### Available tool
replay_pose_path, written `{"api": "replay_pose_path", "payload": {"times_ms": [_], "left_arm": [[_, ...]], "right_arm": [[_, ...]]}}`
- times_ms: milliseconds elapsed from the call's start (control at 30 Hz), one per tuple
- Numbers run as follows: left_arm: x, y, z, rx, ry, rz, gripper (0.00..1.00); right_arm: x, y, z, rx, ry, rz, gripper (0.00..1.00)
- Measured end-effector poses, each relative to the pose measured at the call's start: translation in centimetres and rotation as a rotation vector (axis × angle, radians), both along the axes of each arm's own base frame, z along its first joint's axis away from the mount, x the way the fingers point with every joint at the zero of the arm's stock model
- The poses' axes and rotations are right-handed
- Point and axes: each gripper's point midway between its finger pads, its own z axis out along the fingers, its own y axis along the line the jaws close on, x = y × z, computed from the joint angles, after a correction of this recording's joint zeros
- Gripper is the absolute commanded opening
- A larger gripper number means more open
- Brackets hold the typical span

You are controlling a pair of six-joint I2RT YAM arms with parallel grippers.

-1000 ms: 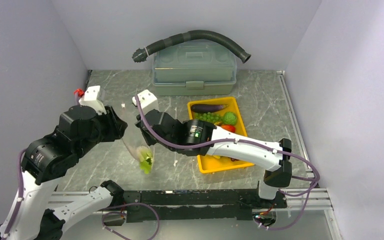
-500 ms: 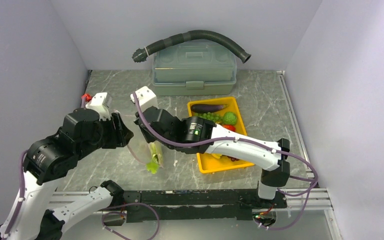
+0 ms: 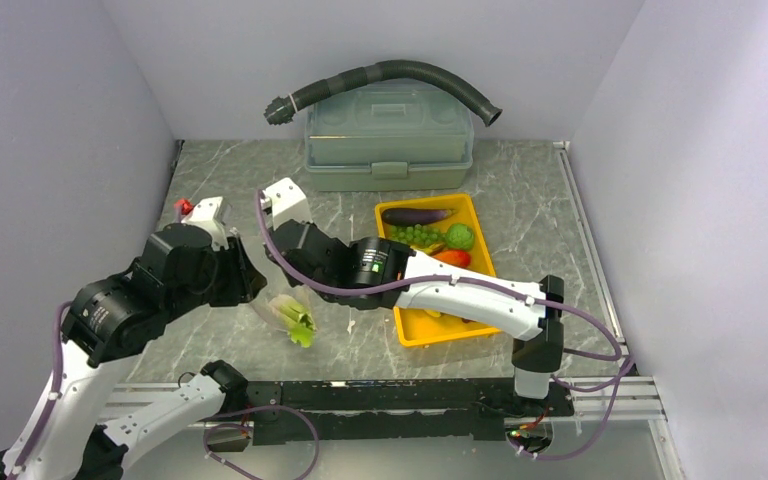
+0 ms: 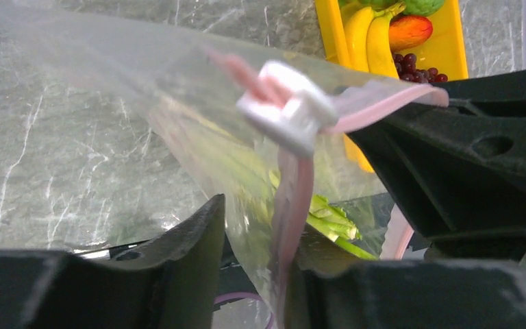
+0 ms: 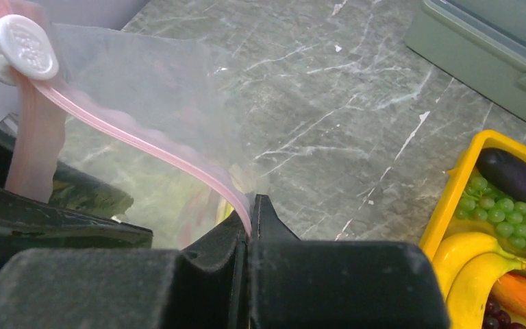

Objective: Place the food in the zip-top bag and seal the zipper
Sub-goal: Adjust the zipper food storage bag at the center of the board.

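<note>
Right wrist shows right claw (image 5: 250, 216) clamped on zipper (image 5: 144, 147); left claw (image 4: 253, 247) partly open around it.

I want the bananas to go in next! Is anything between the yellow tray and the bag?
Nothing lies on the table between tray and bag. But the right arm stretches over the tray, its pincer shut on the zipper.

The leek (image 4: 325, 218) is a green blur inside the zip-top bag (image 4: 109, 89) (the yellow tray (image 4: 455, 41) runs off the top edge).
</note>
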Motion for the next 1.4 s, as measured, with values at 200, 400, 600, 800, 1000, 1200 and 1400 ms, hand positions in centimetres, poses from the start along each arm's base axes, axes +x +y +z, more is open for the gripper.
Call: {"api": "replay_pose_path", "payload": {"times_ms": [200, 400, 600, 800, 1000, 1200, 1400], "left_arm": [[-0.2, 0.1, -0.2, 0.003, 0.015, 0.005, 0.34], [-0.2, 0.1, -0.3, 0.006, 0.020, 0.005, 0.35], [-0.1, 0.0, -0.7, 0.016, 0.033, 0.005, 0.18], [0.3, 0.0, -1.0, 0.030, 0.038, 0.011, 0.00], [0.5, -0.1, 0.1, 0.021, 0.012, 0.006, 0.00], [0.5, -0.7, 2.7, -0.015, -0.046, -0.039, 0.00], [0.2, -1.5, 3.0, -0.023, -0.038, -0.101, 0.00]], "right_arm": [[0.9, -0.2, 0.3, 0.019, 0.002, -0.029, 0.00], [1.9, -0.2, 1.6, 0.061, 0.000, -0.055, 0.00], [2.7, 0.1, 2.6, 0.104, -0.002, -0.073, 0.00], [2.9, 0.4, 2.0, 0.114, 0.013, -0.073, 0.00], [2.1, -0.6, -1.4, 0.073, 0.076, -0.025, 0.00], [1.1, -2.2, -1.2, 0.098, 0.113, 0.027, 0.19], [0.0, -3.6, 0.1, 0.138, 0.112, 0.060, 0.57]]}}
